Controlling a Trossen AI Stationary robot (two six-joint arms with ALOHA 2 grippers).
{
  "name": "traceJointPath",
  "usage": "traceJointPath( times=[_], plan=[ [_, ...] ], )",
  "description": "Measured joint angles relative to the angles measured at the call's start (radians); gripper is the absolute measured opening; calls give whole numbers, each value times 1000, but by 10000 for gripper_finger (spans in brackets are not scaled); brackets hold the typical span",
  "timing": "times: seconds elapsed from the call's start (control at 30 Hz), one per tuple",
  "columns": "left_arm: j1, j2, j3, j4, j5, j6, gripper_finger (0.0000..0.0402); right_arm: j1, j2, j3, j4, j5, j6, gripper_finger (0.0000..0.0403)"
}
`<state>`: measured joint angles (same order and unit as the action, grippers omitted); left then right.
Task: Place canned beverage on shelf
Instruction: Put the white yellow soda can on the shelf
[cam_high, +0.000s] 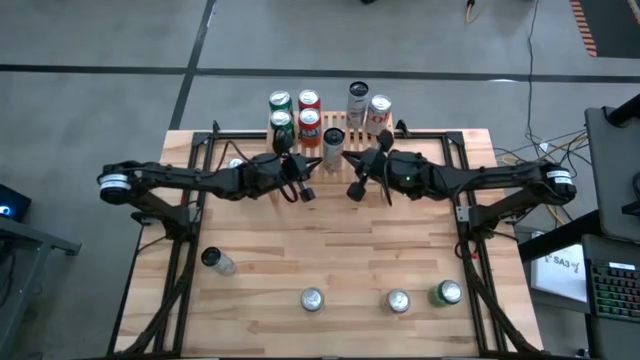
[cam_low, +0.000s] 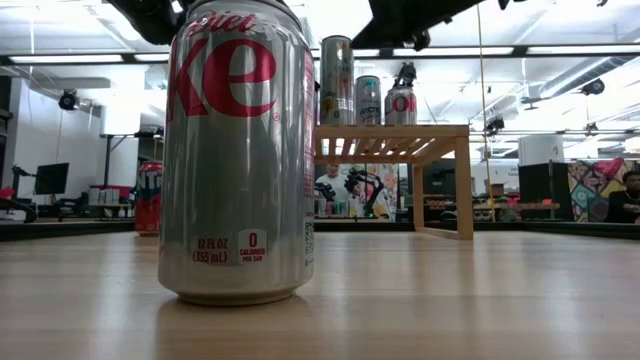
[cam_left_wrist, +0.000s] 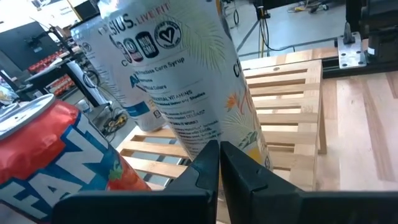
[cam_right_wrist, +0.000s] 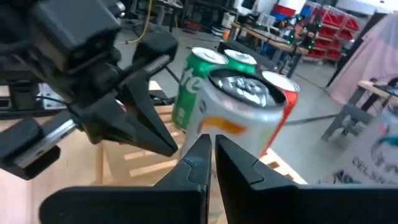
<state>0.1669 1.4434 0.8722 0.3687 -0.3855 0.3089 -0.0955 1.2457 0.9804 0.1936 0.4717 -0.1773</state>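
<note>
Shelf (cam_high: 330, 140) at table's (cam_high: 330, 250) far edge, centre; 7 cans upright on slats, slim white can (cam_high: 333, 146) nearest front. Left gripper (cam_high: 303, 190) and right gripper (cam_high: 356, 188) hover just in front of shelf, both clenched, holding nothing. Unshelved cans near table's near edge: 1 (cam_high: 217, 261) at left, 1 near centre, 2 at right, silver can (cam_high: 312, 299) leftmost of these. All upright, long axis vertical, well apart from both grippers, toward near edge. Judgement: left arm nearer left and centre cans, right arm nearer other 2.
</note>
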Motion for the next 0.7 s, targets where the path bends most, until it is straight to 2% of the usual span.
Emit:
traceJointPath(
  times=[0.2,0.37,0.7],
  plan=[
    [-3,-27,0,-34,1,-4,0,-3,0,93,-107,6,-31,13],
    [-5,-36,0,-31,61,-4,0,-3,0,174,-202,75,-87,13],
    [-5,-30,0,3,63,-4,0,-85,0,234,-222,74,-121,13]
  ],
)
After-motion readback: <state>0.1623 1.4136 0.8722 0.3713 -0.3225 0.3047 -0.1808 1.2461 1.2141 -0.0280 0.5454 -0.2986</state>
